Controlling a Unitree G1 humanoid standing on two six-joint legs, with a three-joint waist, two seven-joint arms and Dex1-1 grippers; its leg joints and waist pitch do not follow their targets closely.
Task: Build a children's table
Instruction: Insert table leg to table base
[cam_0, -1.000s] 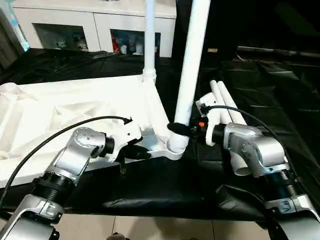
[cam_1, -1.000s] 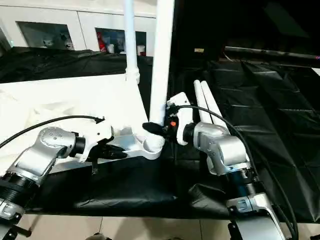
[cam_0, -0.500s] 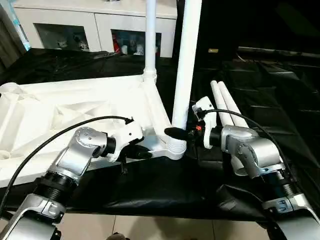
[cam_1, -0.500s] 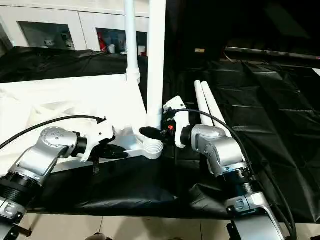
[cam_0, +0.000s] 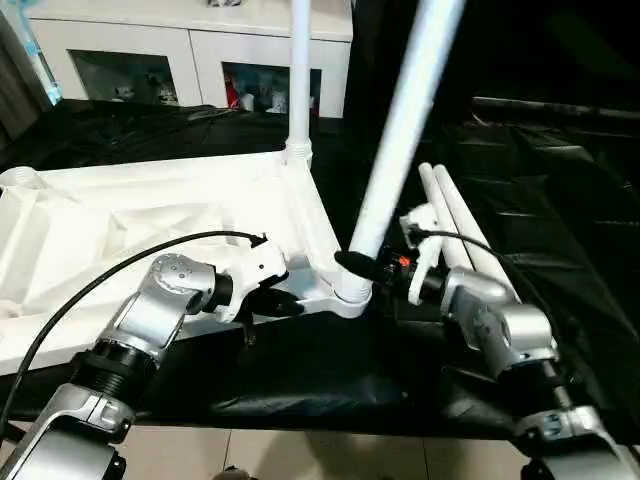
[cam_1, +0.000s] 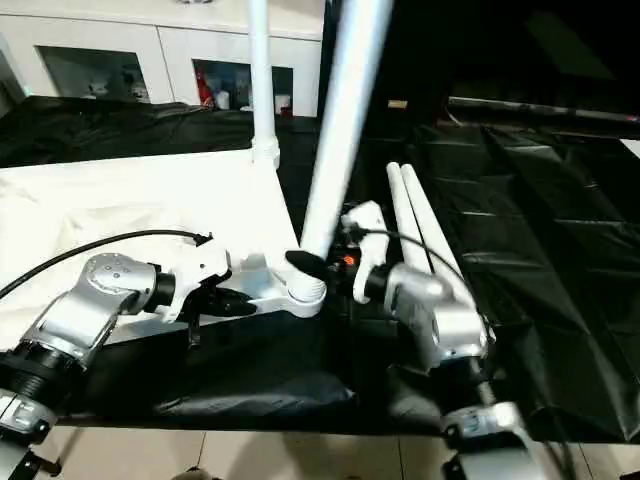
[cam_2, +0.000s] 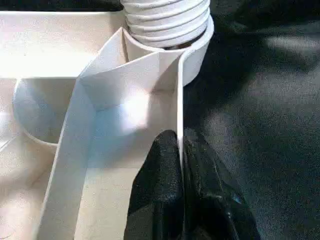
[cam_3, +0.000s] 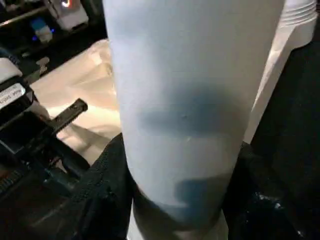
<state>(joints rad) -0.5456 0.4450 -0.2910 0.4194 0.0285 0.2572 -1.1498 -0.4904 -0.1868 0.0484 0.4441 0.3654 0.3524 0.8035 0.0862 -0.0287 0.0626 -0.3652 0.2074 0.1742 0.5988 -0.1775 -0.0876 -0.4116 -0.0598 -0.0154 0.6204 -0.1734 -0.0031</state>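
One white leg (cam_0: 400, 150) leans tilted in the tabletop's (cam_0: 150, 215) corner socket (cam_0: 350, 292).

The right tool (cam_3: 175, 200) grips a white leg (cam_3: 185, 100) with black fingers (cam_3: 102, 195) on either side.

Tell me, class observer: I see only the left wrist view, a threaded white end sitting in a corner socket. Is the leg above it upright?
Observer: No. In the head view the near leg tilts, its upper end leaning toward the robot's right.
Operator: Is anything holding it?
Observer: Yes, the right claw is closed around it just above the corner socket.
Operator: Is any other leg fitted?
Observer: One, the far leg, stands upright in the far corner of the table top.
Operator: Where are the rest?
Observer: Two spare legs lie side by side on the black sheet, on the robot's right.
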